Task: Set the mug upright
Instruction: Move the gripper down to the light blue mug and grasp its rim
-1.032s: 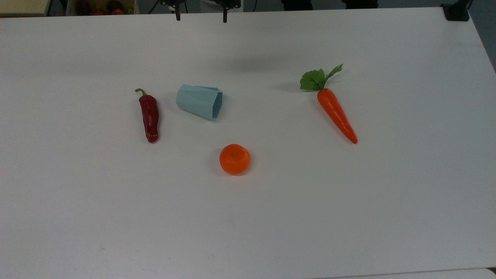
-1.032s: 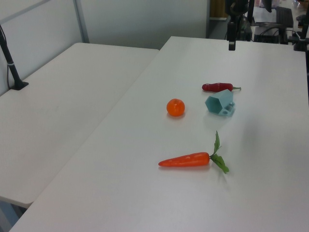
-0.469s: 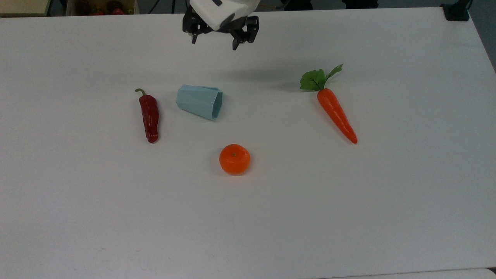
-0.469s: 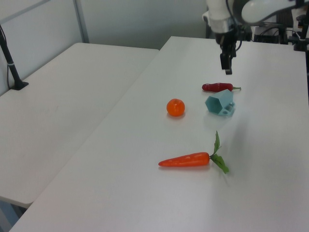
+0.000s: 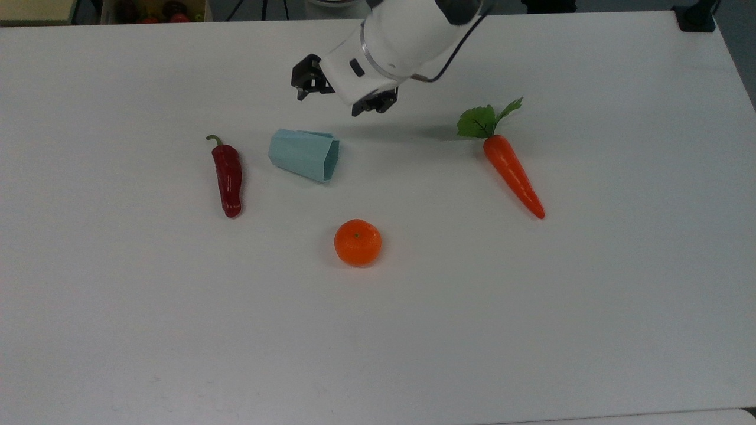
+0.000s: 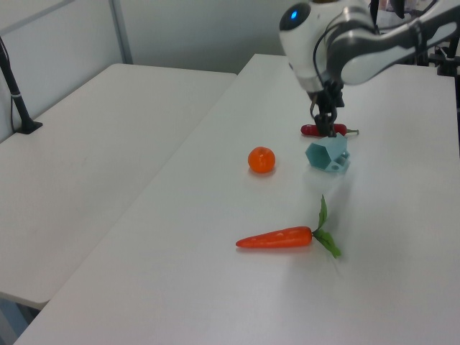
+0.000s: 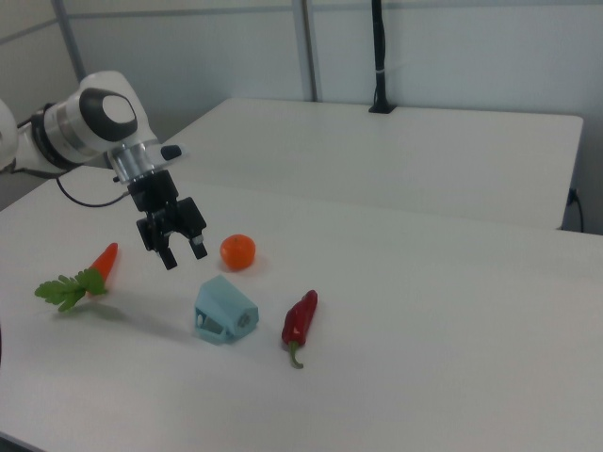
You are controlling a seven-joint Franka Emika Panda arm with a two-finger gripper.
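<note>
The mug (image 5: pixel 304 154) is a pale light-blue faceted cup lying on its side on the white table (image 5: pixel 531 330), its mouth facing the top view's right. It also lies tipped over in the left view (image 6: pixel 327 154) and the right view (image 7: pixel 224 311). My gripper (image 5: pixel 328 104) hangs open and empty in the air just beyond the mug, toward the top view's top edge, not touching it. In the right view the gripper (image 7: pixel 185 256) is up and to the left of the mug. In the left view it (image 6: pixel 327 126) is just above the mug.
A dark red chili (image 5: pixel 228 177) lies to the mug's left in the top view. An orange (image 5: pixel 357 242) sits below the mug's mouth end. A carrot (image 5: pixel 512 174) with green leaves lies far right. A second table (image 6: pixel 93 158) adjoins at the left view's left.
The arm has swung in from the top view's top edge and come down toward the mug, fingers staying open. The mug and the other objects have not moved.
</note>
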